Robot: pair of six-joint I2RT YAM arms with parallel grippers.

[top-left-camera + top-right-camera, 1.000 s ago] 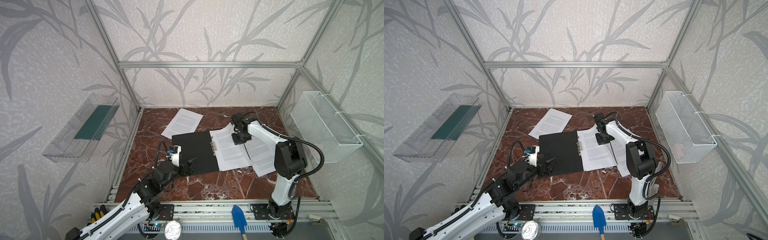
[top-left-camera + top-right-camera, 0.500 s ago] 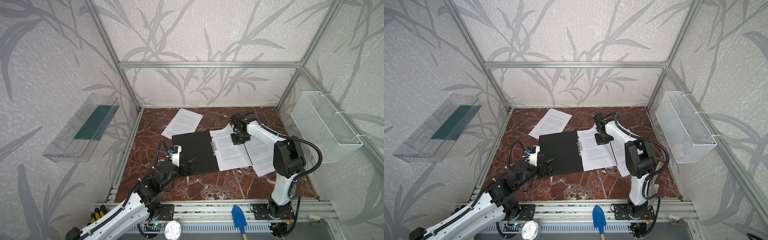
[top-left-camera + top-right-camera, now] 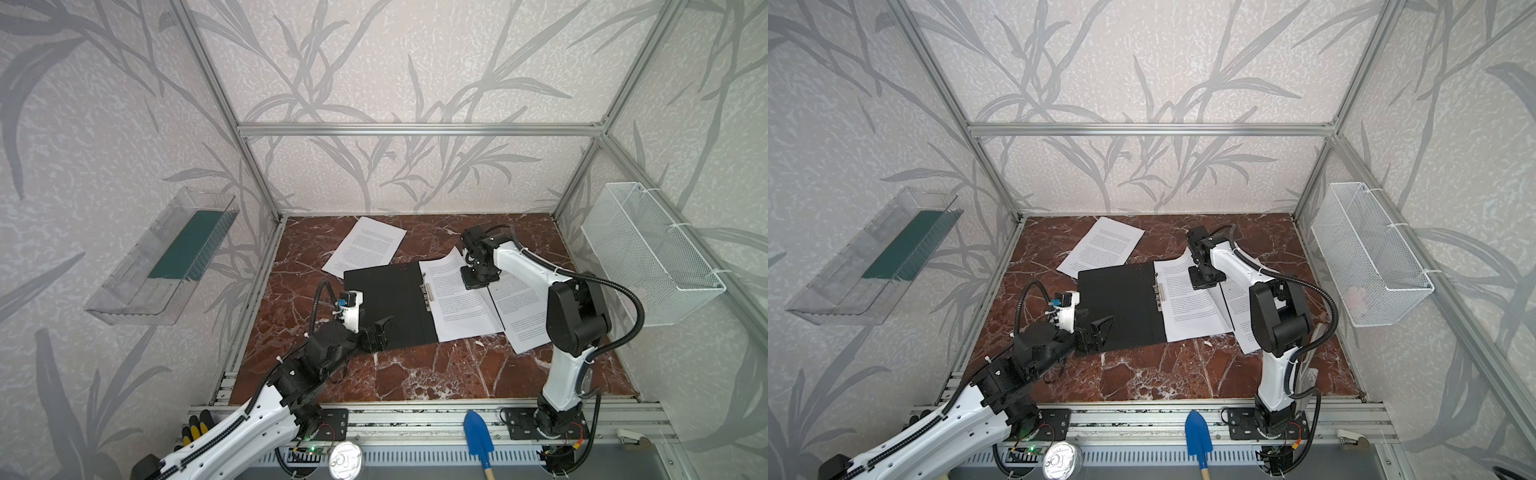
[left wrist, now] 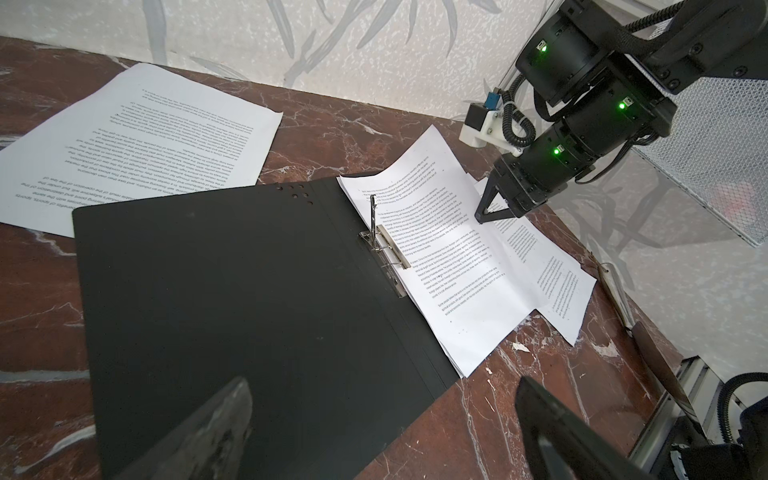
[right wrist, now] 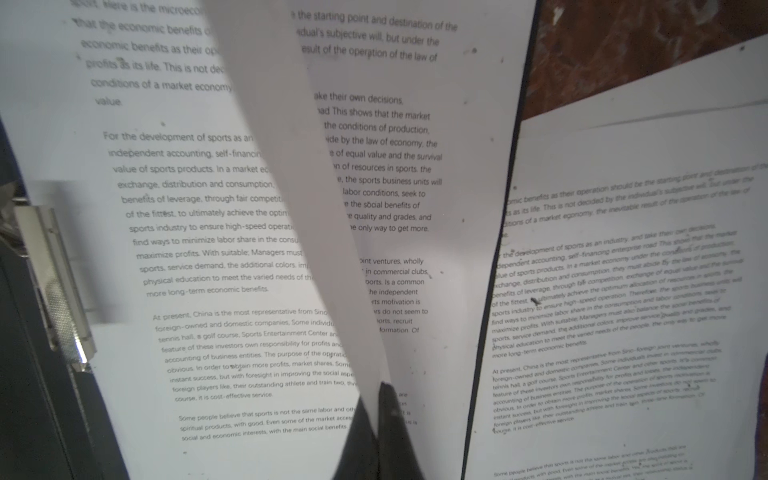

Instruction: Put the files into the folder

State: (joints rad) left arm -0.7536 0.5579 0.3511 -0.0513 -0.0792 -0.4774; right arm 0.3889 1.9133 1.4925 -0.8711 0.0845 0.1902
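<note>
Right of folder [image 3: 388, 307], files [image 3: 459, 309]; behind it, sheet [image 3: 365, 248].

Clear tray [image 3: 124, 303] with green panel [image 3: 187, 245] on left wall; wire basket [image 3: 648, 257] on right; blue trowel [image 3: 478, 434], tin [image 3: 344, 460] at front.

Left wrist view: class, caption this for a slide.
Right end effector pinches a printed sheet on the open black folder; another sheet lies loose nearby.

The black folder [image 3: 386, 307] lies open and flat, its metal spine clip [image 3: 428, 291] lever standing upright. White printed files [image 3: 461, 309] rest on its right half, the top one curling upward. A loose sheet [image 3: 524, 311] lies askew just beside them, and a far sheet [image 3: 365, 249] touches the folder's far corner.
</note>
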